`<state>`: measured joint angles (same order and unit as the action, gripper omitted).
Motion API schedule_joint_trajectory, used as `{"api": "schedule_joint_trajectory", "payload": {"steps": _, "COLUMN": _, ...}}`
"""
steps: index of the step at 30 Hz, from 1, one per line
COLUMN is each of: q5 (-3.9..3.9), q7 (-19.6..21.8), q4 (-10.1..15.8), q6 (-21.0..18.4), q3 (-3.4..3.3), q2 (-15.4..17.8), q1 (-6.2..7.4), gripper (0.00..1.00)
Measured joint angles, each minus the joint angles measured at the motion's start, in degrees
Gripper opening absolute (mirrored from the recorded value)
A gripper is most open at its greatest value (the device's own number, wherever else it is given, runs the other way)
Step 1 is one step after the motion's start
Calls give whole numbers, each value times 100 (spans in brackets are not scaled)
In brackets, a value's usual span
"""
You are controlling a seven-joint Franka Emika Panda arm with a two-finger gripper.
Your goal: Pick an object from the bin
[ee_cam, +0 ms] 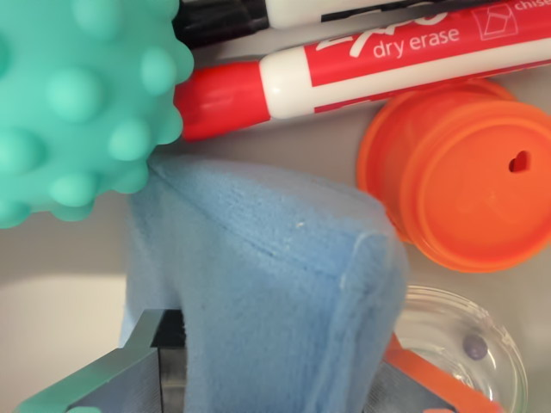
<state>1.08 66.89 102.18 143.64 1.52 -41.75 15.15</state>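
A soft blue cloth pad (258, 258) fills the middle of the wrist view and rises in a folded ridge toward the camera. My gripper (284, 379) sits at the bottom edge with its jaws on either side of the pad. The grey left finger (146, 361) and the orange-tipped right finger (413, 387) both press against the fabric. The pad hides part of the right finger. A teal knobbly ball (77, 103) touches the pad's upper left corner.
A red dry-erase marker (362, 69) lies across the top, with a black marker (224, 17) behind it. An orange cup (473, 189) with a heart-shaped hole lies at the right. A clear plastic lid (469, 344) is at lower right. The pale bin floor (60, 318) shows at lower left.
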Motion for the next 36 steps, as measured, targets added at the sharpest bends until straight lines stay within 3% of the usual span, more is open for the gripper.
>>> {"api": "schedule_joint_trajectory", "payload": {"steps": 15, "q5": 0, "q7": 0, "q4": 50, "q6": -157, "q3": 0, "q2": 224, "q1": -2, "gripper": 0}}
{"api": "schedule_joint_trajectory", "payload": {"steps": 36, "q5": -5, "q7": -2, "q4": 135, "q6": -811, "q3": 6, "q2": 978, "q1": -3, "gripper": 0}}
